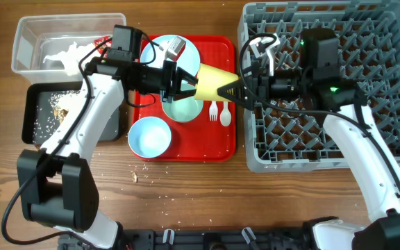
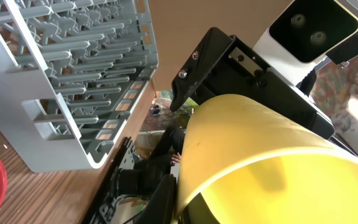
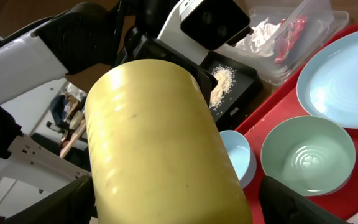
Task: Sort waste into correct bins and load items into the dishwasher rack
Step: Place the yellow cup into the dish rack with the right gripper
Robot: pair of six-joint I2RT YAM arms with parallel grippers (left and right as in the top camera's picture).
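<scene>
**Yellow cup bridged in the air between both hands, right of centre frame**

The yellow cup [image 1: 214,82] lies level above the red tray's [image 1: 221,146] right edge, its long axis running left to right across the frame. The left hand [image 1: 185,83] is at the wide end and the right hand [image 1: 240,90] at the narrow end. Each hand's fingers flank the cup, but only the left hand is actually clamped. The dishwasher rack [image 1: 387,83] is further right, nearer the right hand.

The left arm [image 1: 92,104] and right arm [image 1: 367,156] are built of white links and black joint housings. Black cables [image 1: 82,64] are looped alongside; a green light [image 1: 334,89] is shown on the right.
</scene>
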